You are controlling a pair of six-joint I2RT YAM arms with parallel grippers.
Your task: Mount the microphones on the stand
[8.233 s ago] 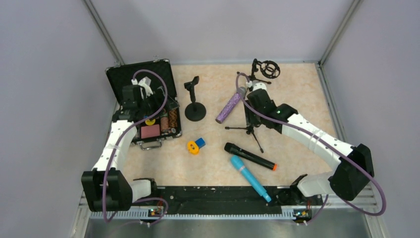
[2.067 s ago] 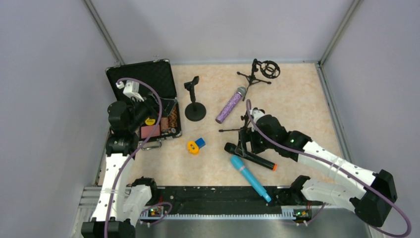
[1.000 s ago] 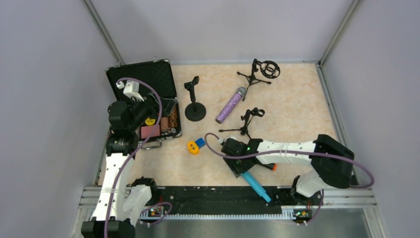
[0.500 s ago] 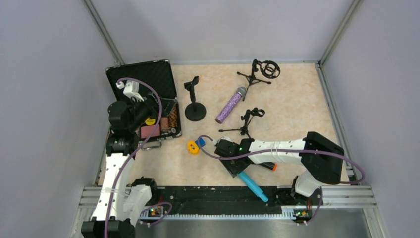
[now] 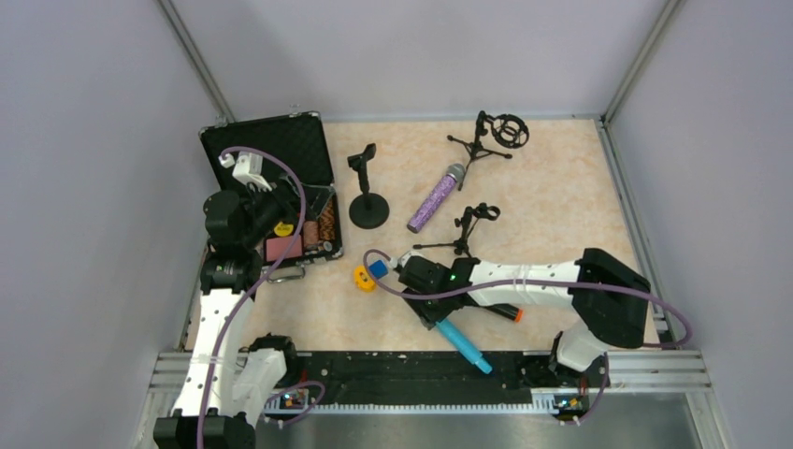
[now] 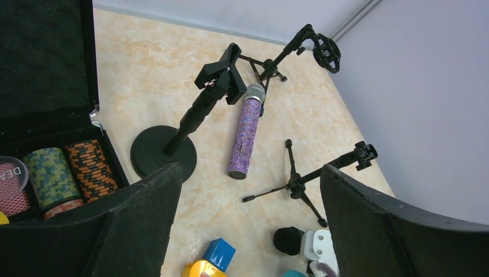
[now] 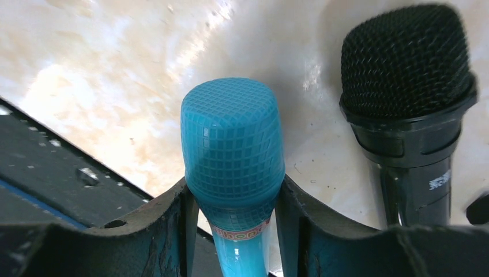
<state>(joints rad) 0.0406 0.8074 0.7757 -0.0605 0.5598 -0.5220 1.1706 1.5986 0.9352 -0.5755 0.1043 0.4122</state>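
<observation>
- Light-blue all over, the light-blue mic (image 5: 465, 347) slants across the lower centre of the top view, its head pinched by the right gripper (image 5: 438, 316). The black mic (image 5: 498, 311), orange at its end, lies just right. The glittery purple mic (image 5: 435, 198) lies upper centre, between the round-base stand (image 5: 368, 208) and the small tripod stand (image 5: 465, 234).
- Left wrist view: the left gripper (image 6: 251, 173) gapes wide, holding nothing; the purple mic's silver grille shows at centre.
- Right wrist view: both fingers (image 7: 167, 225) clamp the gridded blue head at centre; the black mesh head sits beside it, upper right.

Top view down over table (image 5: 561, 178), left wrist wide, right wrist close, sharing black microphone (image 7: 406, 63)
</observation>
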